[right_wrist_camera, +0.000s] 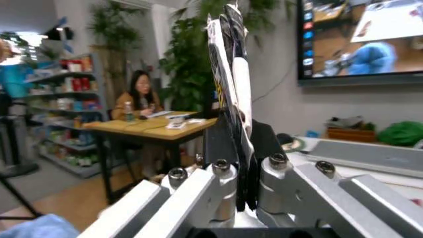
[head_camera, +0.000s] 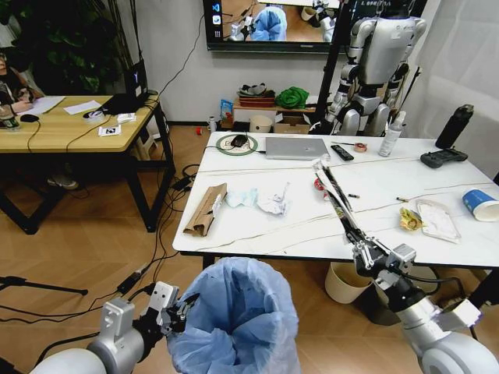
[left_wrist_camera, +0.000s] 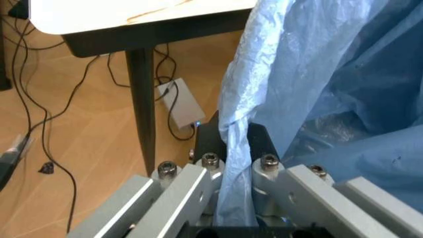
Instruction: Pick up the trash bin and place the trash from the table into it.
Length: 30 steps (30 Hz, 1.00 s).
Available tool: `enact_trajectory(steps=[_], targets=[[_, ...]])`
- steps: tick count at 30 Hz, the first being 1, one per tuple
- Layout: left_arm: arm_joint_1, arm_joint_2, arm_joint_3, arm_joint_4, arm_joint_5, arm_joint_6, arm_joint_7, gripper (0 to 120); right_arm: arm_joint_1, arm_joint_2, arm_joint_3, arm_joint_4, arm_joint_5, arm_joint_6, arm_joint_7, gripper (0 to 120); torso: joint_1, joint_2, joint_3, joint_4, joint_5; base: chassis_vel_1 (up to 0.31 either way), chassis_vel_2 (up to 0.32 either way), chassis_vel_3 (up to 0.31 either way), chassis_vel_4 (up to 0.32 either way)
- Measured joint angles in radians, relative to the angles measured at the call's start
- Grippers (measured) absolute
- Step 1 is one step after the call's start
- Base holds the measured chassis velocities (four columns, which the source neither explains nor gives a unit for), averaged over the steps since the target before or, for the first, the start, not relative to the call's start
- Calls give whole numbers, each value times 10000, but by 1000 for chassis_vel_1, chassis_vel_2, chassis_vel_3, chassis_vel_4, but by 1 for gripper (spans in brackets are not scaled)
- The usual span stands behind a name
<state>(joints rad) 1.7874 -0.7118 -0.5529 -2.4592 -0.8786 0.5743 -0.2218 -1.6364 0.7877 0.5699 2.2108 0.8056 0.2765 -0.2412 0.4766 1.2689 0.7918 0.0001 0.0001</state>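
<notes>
Your left gripper point(head_camera: 184, 309) sits low in front of the worktop point(head_camera: 374, 234), its jaws closed on a fold of the light-blue bag that lines the trash bin point(head_camera: 234, 319). In the left wrist view the pinched plastic runs straight up between the two fingers point(left_wrist_camera: 263, 148), and the rest of the bag billows beside them. The trash bin hangs below the near edge of the worktop, at your left of centre, its mouth open upward.

Your right gripper point(head_camera: 365, 251) is raised over the near right part of the worktop, jaws clamped on a long flat black-and-white wrapper point(head_camera: 334, 195). The wrapper stands up and away from the jaws toward the middle of the worktop; in the right wrist view its edge rises between the fingers point(right_wrist_camera: 263, 141).

On the worktop you see the remaining trash: torn brown cardboard point(head_camera: 205, 209) at the near left, crumpled pale-blue paper point(head_camera: 241, 198) just beside it, crumpled white paper point(head_camera: 274, 199) next along, a red can point(head_camera: 319, 185) partly hidden behind the held wrapper, a yellow wrapper point(head_camera: 410, 219) touching a clear packet point(head_camera: 437, 220), and a blue-and-white paper cup point(head_camera: 479, 204) at the far right edge. A laptop point(head_camera: 296, 147) lies at the back.
</notes>
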Motion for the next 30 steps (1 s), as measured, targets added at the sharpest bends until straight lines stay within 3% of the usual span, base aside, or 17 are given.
enact_trajectory(steps=[8,20,30], targets=[[195,-274,-317,-12,-28,116,-14,0,784,-1435,-920,102,1201,-163,-385,0,0,0,0,-2,0,0,0,0,0],[662,-422,-528,-258,46,186,1,0,1534,-2405,-3302,477,1315,-396,-450,0,0,1,0,-2,-2,0,0,0,0],[766,-525,-667,-405,73,203,46,0,2153,-2686,-4677,704,1289,-615,-732,0,0,1,0,-3,-3,0,0,0,0]])
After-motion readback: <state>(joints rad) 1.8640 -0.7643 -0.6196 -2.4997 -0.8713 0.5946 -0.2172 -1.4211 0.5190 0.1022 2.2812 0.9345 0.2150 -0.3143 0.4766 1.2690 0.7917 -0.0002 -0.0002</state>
